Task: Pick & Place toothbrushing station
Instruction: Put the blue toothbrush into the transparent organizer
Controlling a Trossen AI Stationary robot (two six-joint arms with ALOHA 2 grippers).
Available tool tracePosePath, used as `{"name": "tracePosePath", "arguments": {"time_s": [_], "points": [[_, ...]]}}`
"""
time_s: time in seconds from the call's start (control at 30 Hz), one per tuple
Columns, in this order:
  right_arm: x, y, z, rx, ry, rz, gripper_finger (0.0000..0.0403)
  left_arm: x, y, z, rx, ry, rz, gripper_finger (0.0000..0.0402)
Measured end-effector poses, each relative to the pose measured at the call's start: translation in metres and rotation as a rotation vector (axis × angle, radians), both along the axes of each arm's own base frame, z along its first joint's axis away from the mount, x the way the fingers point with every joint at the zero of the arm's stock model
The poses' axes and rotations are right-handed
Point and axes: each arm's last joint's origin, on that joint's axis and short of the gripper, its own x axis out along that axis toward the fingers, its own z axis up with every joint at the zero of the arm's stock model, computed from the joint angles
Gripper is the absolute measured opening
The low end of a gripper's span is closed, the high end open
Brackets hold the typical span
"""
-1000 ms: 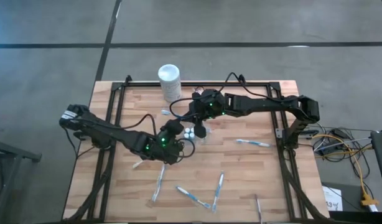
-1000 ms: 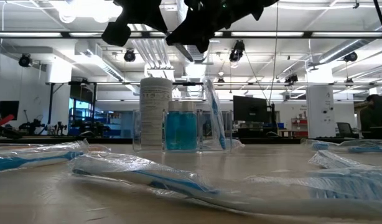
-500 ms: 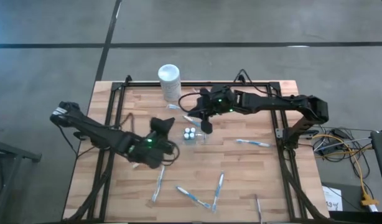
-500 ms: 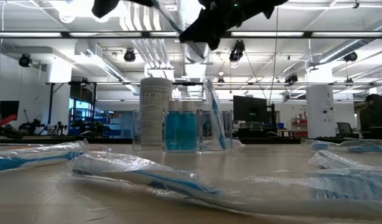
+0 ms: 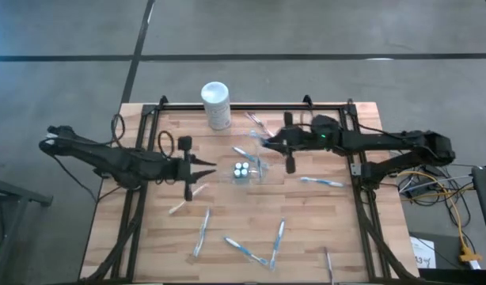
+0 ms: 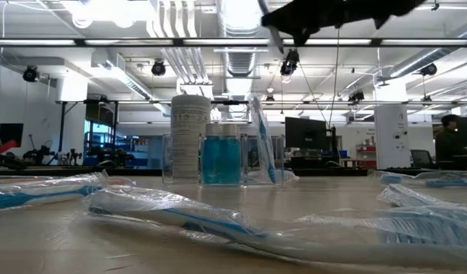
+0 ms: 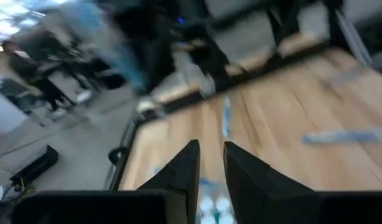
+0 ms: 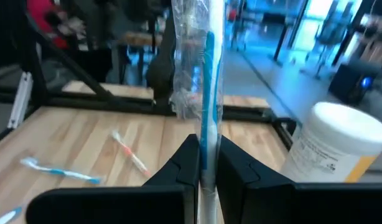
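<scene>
**Both arms drew back from the clear holder, right one carrying a wrapped toothbrush**

A second before, both grippers crowded over the small see-through, colourless plastic cup-like holder (image 5: 241,169) near the middle of the pale wooden slatted table (image 5: 322,229); at this moment each had pulled away. The left gripper (image 5: 210,167) sat stretched flat just to the holder's left, its dark fingers (image 7: 185,171) slightly spread with nothing between them. The right gripper (image 5: 263,142) had shifted toward the far right of the holder and was pinched on a white-and-blue toothbrush in crinkled clear film (image 8: 205,68) – the wrist view showed the wrapper standing up between the fingers (image 8: 185,163).

The holder stayed where it was, upright, with blue-tinted contents and one wrapped brush leaning inside it (image 6: 262,141). A tall white cylindrical canister with a yellow label (image 5: 215,104) stood at the far edge of the table, unmoved. Several more film-wrapped toothbrushes (image 5: 320,182) lay scattered flat over the near half of the boards, glossy and wrinkled – the black metal frame (image 5: 355,170) ran round the tabletop
</scene>
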Motion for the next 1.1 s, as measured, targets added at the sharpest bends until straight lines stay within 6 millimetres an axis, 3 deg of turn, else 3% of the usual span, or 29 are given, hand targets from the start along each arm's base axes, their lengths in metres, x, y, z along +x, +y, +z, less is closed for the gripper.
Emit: {"name": "tracePosePath", "arguments": {"time_s": [0.2, 0.33, 0.5, 0.67, 0.87, 1.1], "points": [[-0.017, 0.007, -0.020, 0.004, -0.120, 0.012, 0.0022, 0.007, 0.021, -0.037, -0.239, -0.359, 0.054, 0.0070], [-0.015, 0.013, -0.028, -0.003, -0.143, 0.033, 0.0022, 0.018, 0.039, -0.051, -0.361, -0.378, 0.027, 0.0067], [-0.002, 0.021, -0.040, -0.029, -0.149, 0.026, 0.0022, 0.038, 0.048, -0.059, -0.392, -0.390, 0.006, 0.0080], [0.011, 0.025, -0.049, -0.052, -0.170, -0.004, 0.0022, 0.063, 0.045, -0.048, -0.357, -0.372, -0.080, 0.0117], [0.025, 0.027, -0.054, -0.052, -0.169, 0.005, 0.0022, 0.092, 0.045, -0.033, -0.340, -0.346, -0.061, 0.0181], [0.032, 0.031, -0.052, -0.061, -0.174, 0.020, 0.0022, 0.109, 0.045, -0.024, -0.326, -0.296, -0.032, 0.0217]]}}
